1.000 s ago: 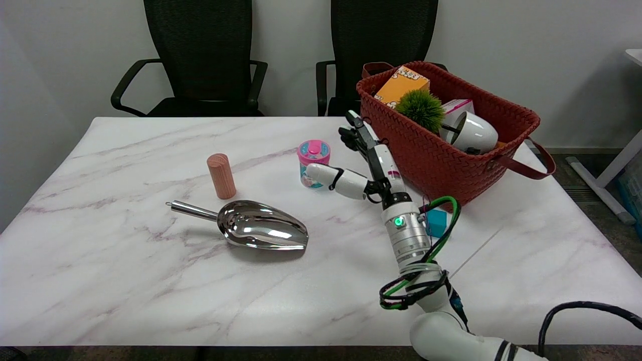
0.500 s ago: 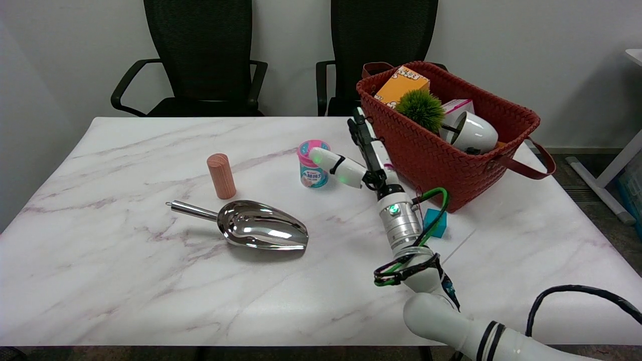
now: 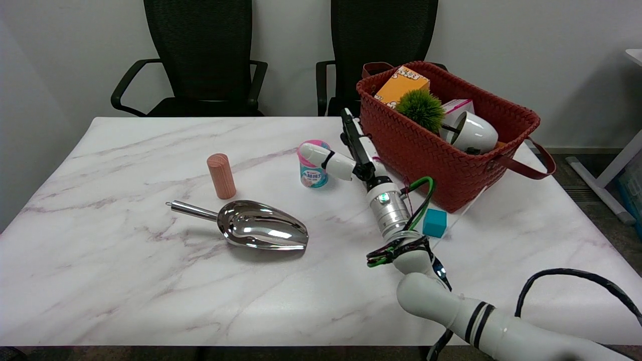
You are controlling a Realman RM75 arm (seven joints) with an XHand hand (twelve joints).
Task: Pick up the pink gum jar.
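The pink gum jar (image 3: 314, 170) stands near the middle of the frame. The right hand (image 3: 346, 153) is beside it, fingers spread apart, thumb over its lid, holding nothing.

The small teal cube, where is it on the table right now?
In the head view the teal cube sits on the table's right half, just in front of the red woven basket and right beside the right arm's silver wrist.
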